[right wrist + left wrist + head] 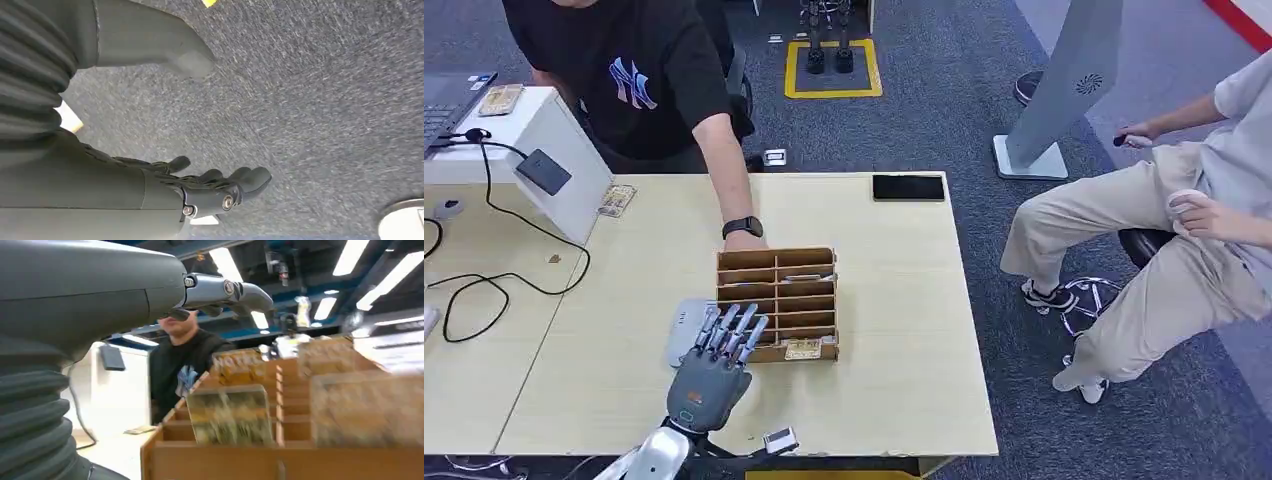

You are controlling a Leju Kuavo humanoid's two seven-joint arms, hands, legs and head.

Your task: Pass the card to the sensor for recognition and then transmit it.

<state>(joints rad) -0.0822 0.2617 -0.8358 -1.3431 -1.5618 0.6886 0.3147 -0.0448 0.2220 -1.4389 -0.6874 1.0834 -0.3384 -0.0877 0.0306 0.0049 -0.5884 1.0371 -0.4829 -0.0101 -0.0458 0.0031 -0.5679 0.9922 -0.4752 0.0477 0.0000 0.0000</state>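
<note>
A wooden slotted card rack (776,300) stands mid-table, with a patterned card (803,349) in its front row. My left hand (719,365) hovers just in front of the rack's left corner, fingers stretched toward it and holding nothing. In the left wrist view the fingers (225,292) reach over the rack (280,460), where several cards stand, the nearest card (227,415) blurred. The sensor, a dark reader (544,172), sits on the slanted face of a white box at the far left. My right hand (210,185) hangs over carpet, fingers apart and empty.
A person in a black shirt rests a hand (744,238) on the rack's far side. A grey pad (686,330) lies under my left hand. Another card (617,200) lies by the white box, a black phone (908,187) at the far edge. A seated person (1164,240) is to the right.
</note>
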